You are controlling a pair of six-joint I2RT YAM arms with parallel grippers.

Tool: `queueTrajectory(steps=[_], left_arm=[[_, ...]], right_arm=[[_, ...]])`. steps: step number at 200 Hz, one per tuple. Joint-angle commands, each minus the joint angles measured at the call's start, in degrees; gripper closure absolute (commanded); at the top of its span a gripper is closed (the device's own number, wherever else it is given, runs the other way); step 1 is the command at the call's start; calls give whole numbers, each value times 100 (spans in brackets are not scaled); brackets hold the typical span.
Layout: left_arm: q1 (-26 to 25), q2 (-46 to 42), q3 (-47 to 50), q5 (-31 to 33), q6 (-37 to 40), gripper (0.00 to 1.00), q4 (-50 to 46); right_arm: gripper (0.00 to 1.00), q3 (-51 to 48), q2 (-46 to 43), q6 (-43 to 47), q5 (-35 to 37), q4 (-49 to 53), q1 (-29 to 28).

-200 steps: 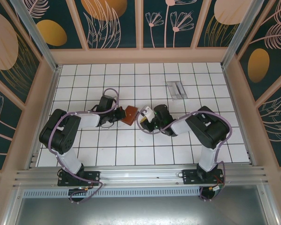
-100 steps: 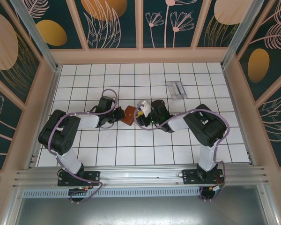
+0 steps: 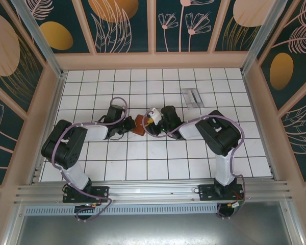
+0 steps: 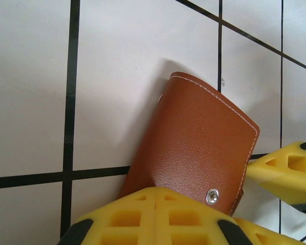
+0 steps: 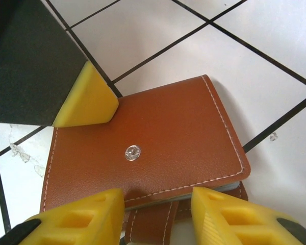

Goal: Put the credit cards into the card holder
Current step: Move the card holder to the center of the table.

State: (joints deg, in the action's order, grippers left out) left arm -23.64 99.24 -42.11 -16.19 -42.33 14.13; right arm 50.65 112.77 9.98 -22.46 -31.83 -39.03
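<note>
On the left, my left gripper (image 4: 155, 196) has its yellow fingers pressed together and bearing down on the near end of the card holder (image 4: 199, 143), pinning it flat to the tiled table (image 3: 143, 163) rather than pinching it. The holder lies between the two arms near the middle of the table, its brown cover folded closed with the snap stud showing on top. Compared with a second ago, the right arm has swung in to the left and closed the gap, so the right gripper (image 5: 155, 204) now sits right at the holder's opposite edge. Its fingers have spread and stand one on each side of the strap that pokes out under the cover, with nothing between them gripped. I read this as the set-up for lifting the cover while the left side keeps the holder from sliding. I see a thin pale sliver under the cover's edge in the right wrist view, but I cannot tell whether it is a card or lining, so I can't say how many credit cards are in. Further right, a clear tray (image 3: 192, 97) sits well apart from all this
</note>
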Motion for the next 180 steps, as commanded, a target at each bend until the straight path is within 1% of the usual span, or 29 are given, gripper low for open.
queueTrajectory(steps=[1,20,39,58,71,83,88,96,110,122,134,140,144,155,180], left_arm=[[26,239,201,323,-40,100,-866],[26,301,94,305,-12,100,-1011],[26,284,219,301,-87,100,-838],[25,371,110,254,1,100,-1004],[26,333,168,284,-10,99,-969],[26,320,233,308,-44,98,-892],[26,343,209,305,-29,99,-914],[26,383,137,322,17,98,-1021],[26,390,76,459,3,98,-1174],[26,322,175,691,-181,98,-1169],[26,268,218,800,-279,98,-1177],[24,254,212,852,-306,98,-1241],[26,239,205,888,-330,99,-1281],[26,181,228,952,-367,99,-1310],[26,134,254,1074,-443,98,-1325]], right_arm=[[60,-23,173,309,-491,618,-63],[61,68,206,381,-620,743,-20],[64,377,352,543,-806,1231,50],[66,448,409,516,-700,1298,88],[73,514,443,520,-624,1318,85],[84,517,425,480,-481,1258,53],[87,474,390,468,-485,1206,40],[88,337,300,385,-558,1018,37],[89,-67,66,255,-1003,462,91],[91,-354,-47,83,-1336,4,177],[95,-564,-73,-57,-1515,-415,241],[97,-652,-63,-103,-1556,-542,262],[96,-705,-41,-128,-1557,-640,270],[100,-766,12,-157,-1490,-782,273],[100,-897,-73,-42,-1402,-802,257]])
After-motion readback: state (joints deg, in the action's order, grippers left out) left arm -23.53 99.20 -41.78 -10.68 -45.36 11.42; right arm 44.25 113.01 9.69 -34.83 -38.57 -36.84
